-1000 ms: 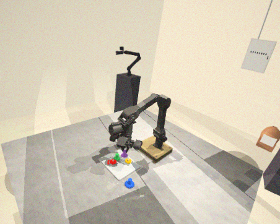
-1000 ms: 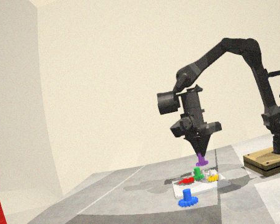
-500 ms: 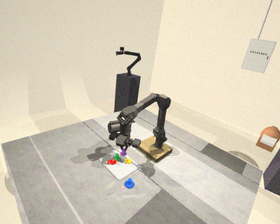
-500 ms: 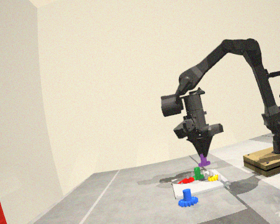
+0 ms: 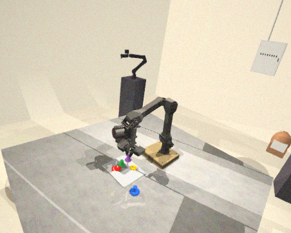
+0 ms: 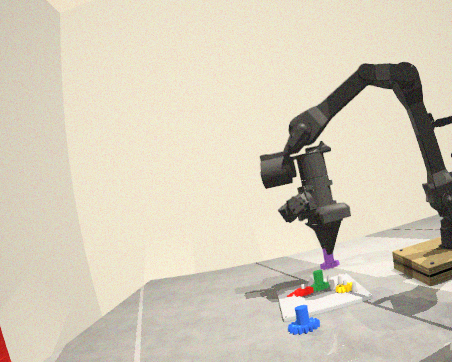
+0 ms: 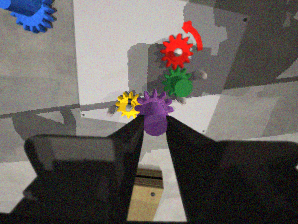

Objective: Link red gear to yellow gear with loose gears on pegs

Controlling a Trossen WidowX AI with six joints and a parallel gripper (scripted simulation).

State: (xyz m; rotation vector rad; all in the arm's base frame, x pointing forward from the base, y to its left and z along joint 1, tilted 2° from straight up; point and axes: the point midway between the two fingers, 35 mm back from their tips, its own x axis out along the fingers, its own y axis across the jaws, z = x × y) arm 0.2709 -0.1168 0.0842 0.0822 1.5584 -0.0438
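My gripper (image 5: 129, 156) (image 6: 329, 251) (image 7: 154, 119) is shut on the handle of the purple gear (image 5: 128, 159) (image 6: 329, 262) (image 7: 154, 103) and holds it above the grey board (image 5: 125, 181) (image 6: 307, 307) (image 7: 100, 55). The red gear (image 5: 116, 168) (image 6: 301, 291) (image 7: 175, 56) is on its peg, with the red arrow (image 7: 195, 36) beside it. The green gear (image 5: 122, 163) (image 6: 319, 282) (image 7: 177, 80) stands on the board, next to the red one. The yellow gear (image 5: 133, 167) (image 6: 343, 288) (image 7: 125, 106) is on another peg; in the wrist view the purple gear overlaps its edge. The blue gear (image 5: 134, 191) (image 6: 303, 323) (image 7: 36, 17) stands on the table.
A few short pegs show on the board, one (image 7: 200, 74) right of the green gear in the wrist view. The arm's wooden base (image 5: 161, 156) (image 6: 430, 265) (image 7: 145, 200) stands behind the board. Shadows lie across the board and table.
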